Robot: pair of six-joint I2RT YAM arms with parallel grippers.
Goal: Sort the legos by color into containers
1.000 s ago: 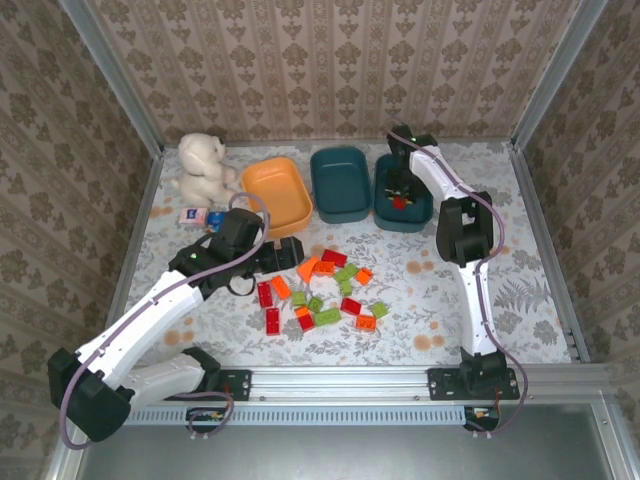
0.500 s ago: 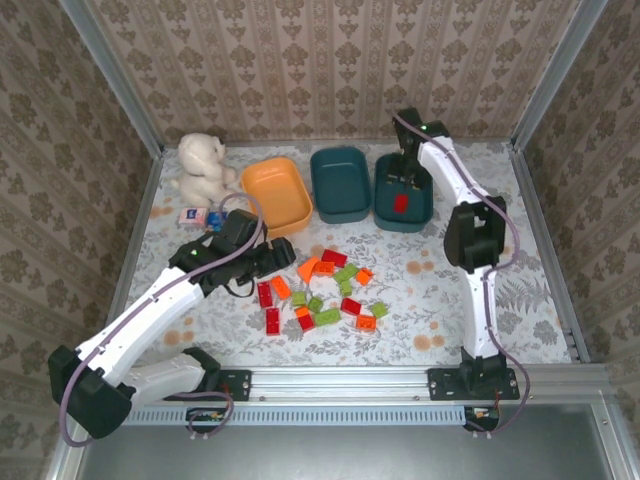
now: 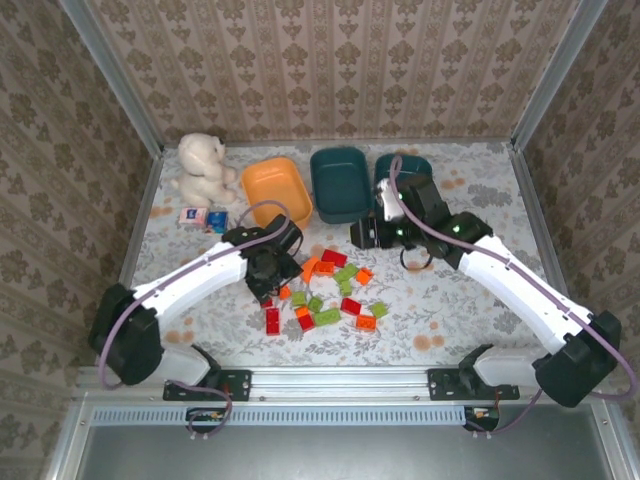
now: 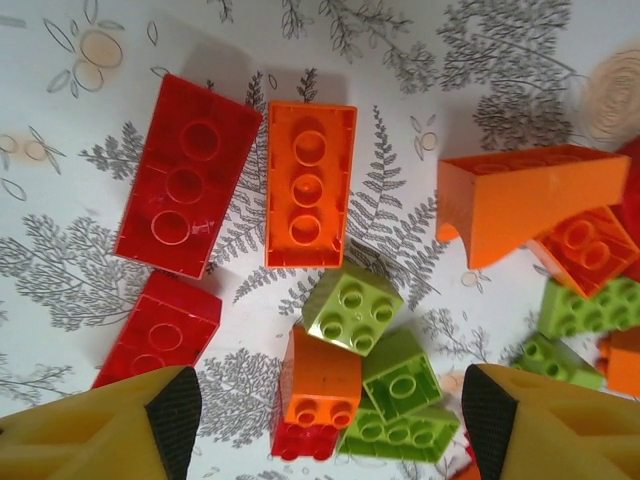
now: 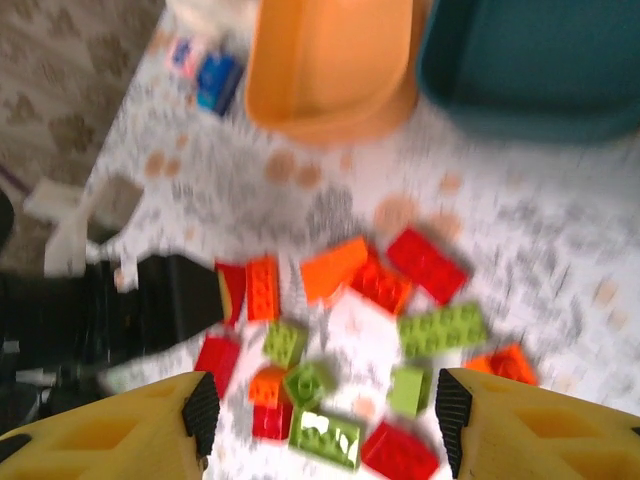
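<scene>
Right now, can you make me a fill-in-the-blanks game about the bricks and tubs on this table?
1. The tub nearest the white plush toy is coloured ____.
2. In the left wrist view, the long brick lying just left of the long orange brick is ____.
3. The left end effector holds nothing; its fingers are ____, not shut.

Missing words: orange; red; open.

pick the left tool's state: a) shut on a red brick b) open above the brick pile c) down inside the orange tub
b: in the left wrist view the left tool has its fingertips wide apart, with the bricks lying loose beneath it, none gripped.
</scene>
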